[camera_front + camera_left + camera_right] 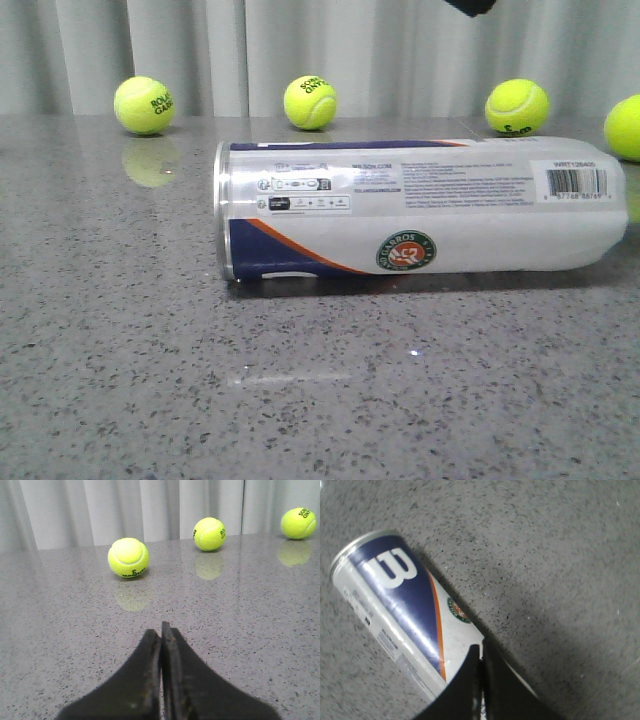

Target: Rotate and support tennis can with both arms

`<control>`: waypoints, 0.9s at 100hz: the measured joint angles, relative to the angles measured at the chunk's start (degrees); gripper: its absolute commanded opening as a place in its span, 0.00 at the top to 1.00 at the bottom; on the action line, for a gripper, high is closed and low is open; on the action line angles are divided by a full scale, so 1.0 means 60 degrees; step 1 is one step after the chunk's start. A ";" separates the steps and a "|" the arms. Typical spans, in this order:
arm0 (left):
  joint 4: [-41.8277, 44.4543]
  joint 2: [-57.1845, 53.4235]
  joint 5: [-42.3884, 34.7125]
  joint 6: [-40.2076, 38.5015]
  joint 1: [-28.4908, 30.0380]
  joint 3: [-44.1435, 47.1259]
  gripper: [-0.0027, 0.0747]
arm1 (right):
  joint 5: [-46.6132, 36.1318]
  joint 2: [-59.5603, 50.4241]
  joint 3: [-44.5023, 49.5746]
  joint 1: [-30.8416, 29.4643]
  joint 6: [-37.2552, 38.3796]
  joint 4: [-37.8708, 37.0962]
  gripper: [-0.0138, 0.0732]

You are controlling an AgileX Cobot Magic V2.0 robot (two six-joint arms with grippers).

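Note:
The tennis can lies on its side on the grey table, metal rim to the left, barcode at the right end, round badge facing me. In the right wrist view the can shows its navy panel with the white W and orange stripe. My right gripper is shut and empty, hovering above the can's right half; only a black bit of that arm shows at the top of the front view. My left gripper is shut and empty, low over bare table, away from the can.
Yellow tennis balls stand along the back by the curtain: one at the left, one in the middle, one at the right, one at the right edge. The left wrist view shows three balls, the nearest.

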 measured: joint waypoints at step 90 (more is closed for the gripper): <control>0.0000 0.0000 0.0000 0.0000 0.0000 0.0000 0.99 | -0.4504 -0.6125 0.4788 -0.0202 0.3986 -0.0017 0.92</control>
